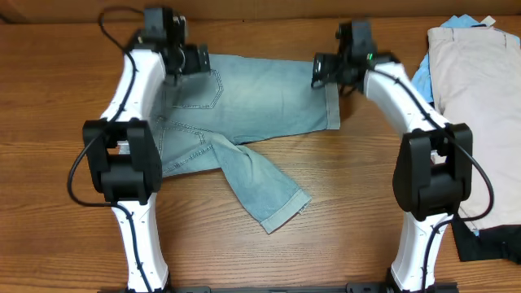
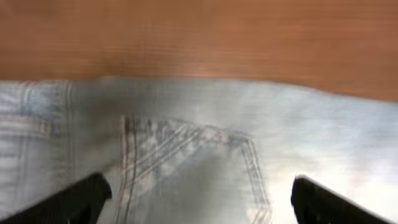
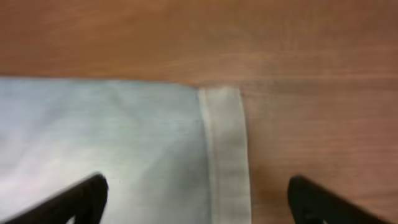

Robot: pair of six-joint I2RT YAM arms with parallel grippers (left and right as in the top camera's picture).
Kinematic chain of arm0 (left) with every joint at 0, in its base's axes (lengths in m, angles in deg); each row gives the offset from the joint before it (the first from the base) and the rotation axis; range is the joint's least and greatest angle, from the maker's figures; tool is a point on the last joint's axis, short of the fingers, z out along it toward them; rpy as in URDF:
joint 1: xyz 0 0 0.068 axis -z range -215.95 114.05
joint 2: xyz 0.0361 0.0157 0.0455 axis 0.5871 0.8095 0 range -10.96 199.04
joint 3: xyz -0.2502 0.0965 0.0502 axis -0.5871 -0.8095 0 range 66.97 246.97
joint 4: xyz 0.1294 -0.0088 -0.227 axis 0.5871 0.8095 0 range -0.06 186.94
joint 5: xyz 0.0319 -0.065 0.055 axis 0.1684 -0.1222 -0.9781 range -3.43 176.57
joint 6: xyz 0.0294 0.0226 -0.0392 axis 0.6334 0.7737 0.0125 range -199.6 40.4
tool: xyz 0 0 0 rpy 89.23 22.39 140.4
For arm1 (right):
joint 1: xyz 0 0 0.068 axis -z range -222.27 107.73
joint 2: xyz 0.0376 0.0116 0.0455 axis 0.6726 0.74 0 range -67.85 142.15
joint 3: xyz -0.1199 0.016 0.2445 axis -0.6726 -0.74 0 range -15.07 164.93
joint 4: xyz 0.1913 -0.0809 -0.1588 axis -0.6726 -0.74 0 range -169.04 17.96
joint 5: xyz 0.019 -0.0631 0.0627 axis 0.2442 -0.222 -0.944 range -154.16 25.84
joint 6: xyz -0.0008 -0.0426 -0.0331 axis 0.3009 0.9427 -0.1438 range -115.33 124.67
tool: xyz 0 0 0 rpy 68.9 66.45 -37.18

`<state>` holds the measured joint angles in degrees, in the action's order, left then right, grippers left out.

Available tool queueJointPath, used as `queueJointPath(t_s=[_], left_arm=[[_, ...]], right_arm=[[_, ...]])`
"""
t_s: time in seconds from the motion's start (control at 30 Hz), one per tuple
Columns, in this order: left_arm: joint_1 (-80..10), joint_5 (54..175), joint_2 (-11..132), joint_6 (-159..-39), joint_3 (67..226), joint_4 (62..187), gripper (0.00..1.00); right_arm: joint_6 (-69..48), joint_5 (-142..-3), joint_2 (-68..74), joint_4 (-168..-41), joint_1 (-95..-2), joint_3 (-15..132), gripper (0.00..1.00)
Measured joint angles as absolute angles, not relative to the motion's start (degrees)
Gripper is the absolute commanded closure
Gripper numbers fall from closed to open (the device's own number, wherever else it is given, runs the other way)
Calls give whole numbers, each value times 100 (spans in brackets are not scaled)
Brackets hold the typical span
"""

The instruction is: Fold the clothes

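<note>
Light-blue denim shorts (image 1: 244, 106) lie flat on the wooden table, one leg stretched right with its cuffed hem (image 1: 332, 102), the other leg angled toward the front (image 1: 269, 191). My left gripper (image 1: 189, 60) is open over the far waist edge, above a stitched back pocket (image 2: 193, 162). My right gripper (image 1: 319, 72) is open over the far corner of the cuffed hem (image 3: 225, 155). Neither gripper holds cloth.
A beige garment (image 1: 472, 89) lies at the right over a bright blue one (image 1: 422, 77). A black garment (image 1: 488, 244) sits at the front right. Bare wood (image 1: 342, 212) lies in front of the shorts.
</note>
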<state>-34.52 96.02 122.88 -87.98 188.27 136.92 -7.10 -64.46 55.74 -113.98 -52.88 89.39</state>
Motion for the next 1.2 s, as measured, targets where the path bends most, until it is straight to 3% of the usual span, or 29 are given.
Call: queueJointPath(t_s=[0.27, 0.5, 0.63, 0.87, 1.2], left_arm=[[-3524, 9624, 11969, -8826, 21273, 16582, 5], [-3533, 9620, 10920, -8892, 21828, 18057, 5], [-3533, 9530, 10417, -8892, 21858, 18662, 7], [-3533, 9528, 9698, -8892, 20772, 18649, 11], [-3533, 8925, 8750, -8993, 17950, 18048, 12]], right_arm=[[-710, -7093, 4890, -14823, -5293, 10362, 9], [-713, -7473, 4223, -16215, -5537, 10412, 12], [-813, -7484, 4147, -16471, -5950, 10412, 13], [-1443, -7119, 3815, -16707, -6796, 10168, 13], [-1963, -7180, 2667, -15083, -7603, 7271, 10]])
